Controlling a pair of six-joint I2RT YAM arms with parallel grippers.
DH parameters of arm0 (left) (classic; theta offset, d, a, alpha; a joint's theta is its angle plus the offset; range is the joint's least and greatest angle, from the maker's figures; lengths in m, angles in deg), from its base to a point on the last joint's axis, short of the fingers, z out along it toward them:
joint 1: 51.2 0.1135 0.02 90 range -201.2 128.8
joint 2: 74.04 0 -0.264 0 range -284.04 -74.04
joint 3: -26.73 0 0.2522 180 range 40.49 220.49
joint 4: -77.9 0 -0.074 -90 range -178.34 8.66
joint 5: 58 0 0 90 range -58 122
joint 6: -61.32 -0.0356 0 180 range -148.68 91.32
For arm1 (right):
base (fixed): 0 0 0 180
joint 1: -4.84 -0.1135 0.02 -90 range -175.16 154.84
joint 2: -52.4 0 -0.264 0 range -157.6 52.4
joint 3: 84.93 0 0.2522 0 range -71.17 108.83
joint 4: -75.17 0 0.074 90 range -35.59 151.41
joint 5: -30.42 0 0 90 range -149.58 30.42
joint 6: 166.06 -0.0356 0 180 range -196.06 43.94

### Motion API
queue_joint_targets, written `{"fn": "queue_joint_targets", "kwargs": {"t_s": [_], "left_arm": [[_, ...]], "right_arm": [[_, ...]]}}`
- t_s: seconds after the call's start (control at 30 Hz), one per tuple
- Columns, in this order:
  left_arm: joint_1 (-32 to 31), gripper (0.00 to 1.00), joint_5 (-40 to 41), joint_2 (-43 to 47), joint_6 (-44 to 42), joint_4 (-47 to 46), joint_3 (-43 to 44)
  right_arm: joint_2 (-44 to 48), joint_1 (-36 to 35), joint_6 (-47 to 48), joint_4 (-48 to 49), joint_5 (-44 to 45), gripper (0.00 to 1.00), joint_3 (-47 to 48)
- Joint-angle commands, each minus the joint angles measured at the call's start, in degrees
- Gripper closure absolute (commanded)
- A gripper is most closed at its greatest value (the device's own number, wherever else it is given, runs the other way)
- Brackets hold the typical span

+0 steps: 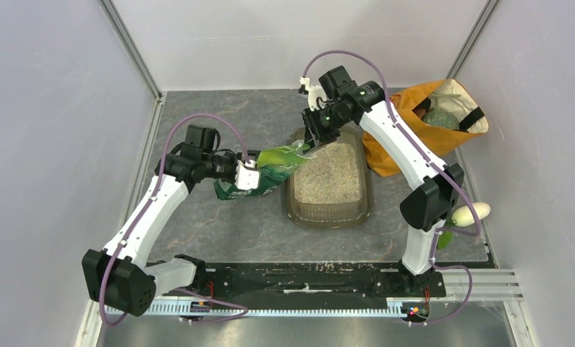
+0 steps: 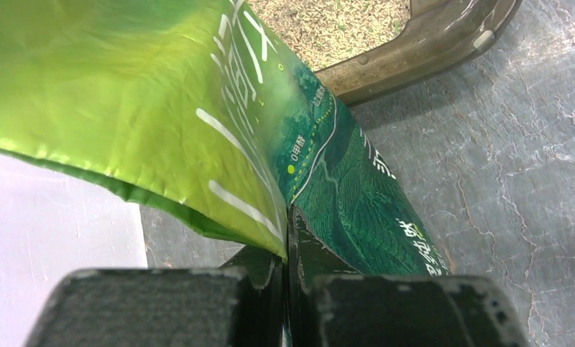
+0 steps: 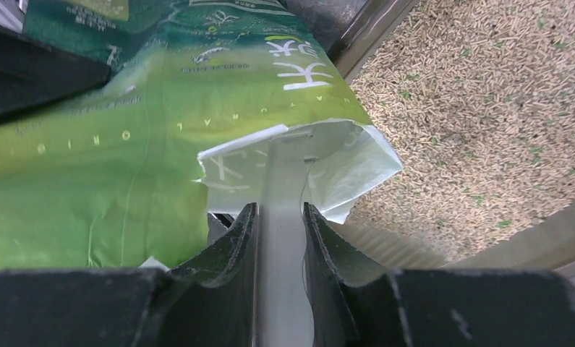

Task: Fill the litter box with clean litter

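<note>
The litter box (image 1: 328, 219) is a dark translucent tray in the middle of the table. Clean litter (image 1: 331, 168) of pale beige granules with green specks covers its floor. A glossy green pouch (image 1: 273, 168) lies tilted with its open mouth over the box's left rim. My left gripper (image 1: 246, 176) is shut on the pouch's lower end (image 2: 161, 108). My right gripper (image 1: 314, 139) is shut on a smooth grey handle that reaches into the pouch's torn white mouth, above the litter (image 3: 472, 108). The box rim (image 2: 414, 50) and litter (image 2: 328, 22) show beyond the pouch in the left wrist view.
An orange cloth bag (image 1: 422, 119) with things inside stands right of the box, touching its far right corner. A white oval object (image 1: 471, 212) and a small green item (image 1: 443, 238) lie near the right arm's base. Grey walls close in left, back and right.
</note>
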Motion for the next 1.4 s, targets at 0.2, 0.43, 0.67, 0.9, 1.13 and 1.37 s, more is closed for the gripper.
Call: {"fn": "queue_joint_targets", "kwargs": {"t_s": [0.2,0.43,0.67,0.9,1.13,1.37], "left_arm": [[-0.5,0.98,-1.8,4.4,-5.3,-4.2,-1.6],[-0.4,0.98,-1.7,4.9,-5.4,-4.9,-2.8],[-0.5,0.98,-1.8,4.3,-5.9,-5.2,-2.8],[-0.5,0.98,-1.8,3.5,-6.3,-5.7,-4.0],[-0.5,0.98,-1.3,2.9,-5.6,-7.1,-5.7],[-0.4,0.98,-0.9,2.5,-3.9,-9.8,-6.2]], "right_arm": [[-4.1,-2.9,-9.9,-1.0,1.0,1.00,1.0],[-8.8,-3.4,-11.1,0.0,0.6,1.00,1.7],[-13.8,-6.5,-11.7,-0.1,2.1,1.00,5.0],[-16.5,-8.0,-11.1,1.1,-1.5,1.00,3.8],[-14.8,-7.4,-10.8,10.8,-19.6,1.00,-1.3],[-10.4,-5.2,-17.8,27.5,-33.1,1.00,-9.5]]}}
